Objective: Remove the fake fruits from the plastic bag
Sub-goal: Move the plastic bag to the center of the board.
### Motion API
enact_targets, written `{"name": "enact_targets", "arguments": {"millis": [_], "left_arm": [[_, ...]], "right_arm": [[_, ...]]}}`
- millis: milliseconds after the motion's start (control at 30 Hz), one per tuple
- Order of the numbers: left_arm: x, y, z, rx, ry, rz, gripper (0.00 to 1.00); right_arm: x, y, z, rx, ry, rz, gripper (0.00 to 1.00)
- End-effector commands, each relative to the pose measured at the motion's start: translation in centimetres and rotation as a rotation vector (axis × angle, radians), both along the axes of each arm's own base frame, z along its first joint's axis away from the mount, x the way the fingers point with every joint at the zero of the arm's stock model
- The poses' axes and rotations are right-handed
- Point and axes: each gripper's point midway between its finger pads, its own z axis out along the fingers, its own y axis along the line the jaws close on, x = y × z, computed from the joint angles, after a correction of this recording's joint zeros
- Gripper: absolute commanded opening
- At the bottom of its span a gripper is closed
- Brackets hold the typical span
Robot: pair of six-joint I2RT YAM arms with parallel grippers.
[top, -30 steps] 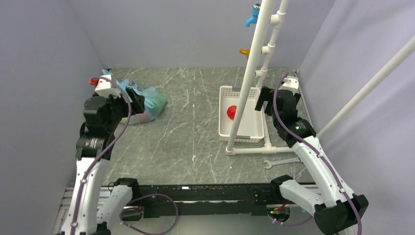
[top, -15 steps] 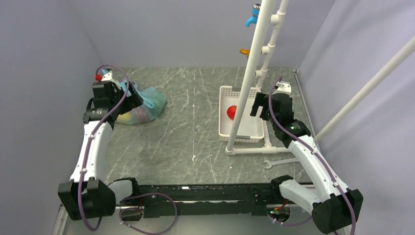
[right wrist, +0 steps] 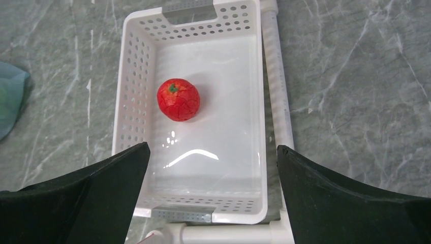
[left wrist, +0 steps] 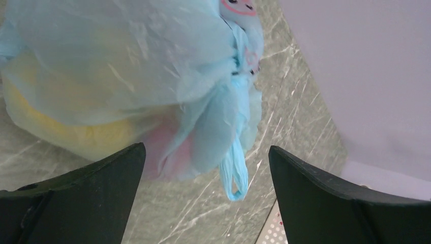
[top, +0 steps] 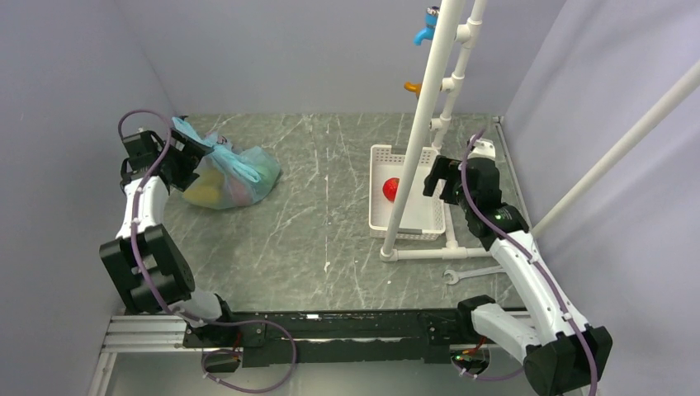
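The light-blue plastic bag (top: 235, 175) lies at the far left of the table, and a yellow shape (top: 202, 191) shows through it. My left gripper (top: 191, 159) is open and empty beside the bag's left end. In the left wrist view the bag (left wrist: 127, 61) fills the upper part, with yellow (left wrist: 66, 134) and pinkish (left wrist: 170, 152) fruit shapes inside and a tie handle (left wrist: 235, 173) hanging down. My left gripper (left wrist: 206, 152) holds nothing. A red round fruit (top: 390, 189) lies in the white basket (top: 429, 227). My right gripper (top: 436, 176) is open above the basket (right wrist: 133, 101), and the fruit (right wrist: 178, 99) lies beyond it.
A white pipe frame (top: 419, 140) rises beside the basket, its base bar (top: 429, 253) in front of it. A wrench (top: 475, 272) lies near the right front. Grey walls close in the left, back and right. The left wall stands close beside the bag.
My left arm has swung back to the left; its gripper moved from over the bag to the bag's left end, uncovering the bag. My right gripper shifted slightly.
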Motion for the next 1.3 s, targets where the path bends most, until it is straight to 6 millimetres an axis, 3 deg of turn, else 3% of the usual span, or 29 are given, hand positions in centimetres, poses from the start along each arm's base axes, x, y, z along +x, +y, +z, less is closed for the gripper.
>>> {"name": "enact_targets", "arguments": {"millis": [0,133,367,467,567,733,933,1067,1200,1267], "left_arm": [[2.7,1.9,2.3,-0.036,-0.125,-0.005,0.99],[3.6,2.7,3.1,0.071,-0.161,-0.088,0.99],[5.7,3.0,4.2,0.378,-0.068,-0.217,0.99],[6.7,3.4,4.1,0.532,0.045,-0.232,1.0],[6.5,3.9,2.9,0.561,0.121,-0.223,0.99],[6.2,4.5,3.1,0.576,0.098,-0.175,0.99],[5.9,6.7,-0.7,0.428,0.208,-0.118,0.99],[6.2,6.6,-2.6,0.318,0.192,-0.141,0.88],[6.8,5.4,-3.2,0.253,0.158,-0.194,0.79],[7.1,4.5,-3.4,0.217,0.135,-0.232,0.66]], "right_arm": [[-1.3,0.6,2.8,0.085,-0.049,0.011,1.0],[-4.1,0.1,2.6,0.122,0.043,-0.026,1.0],[-10.1,2.2,0.2,0.25,0.22,0.072,1.0],[-12.0,3.4,-1.0,0.3,0.271,0.135,1.0],[-12.9,4.3,-2.0,0.307,0.325,0.199,1.0],[-11.7,4.2,-1.0,0.276,0.288,0.208,1.0],[-9.1,5.0,0.3,0.291,0.232,0.224,1.0],[-7.6,5.4,0.9,0.294,0.201,0.234,1.0],[-6.1,5.5,0.8,0.276,0.19,0.228,1.0],[-5.2,5.7,0.7,0.277,0.189,0.231,1.0]]}}
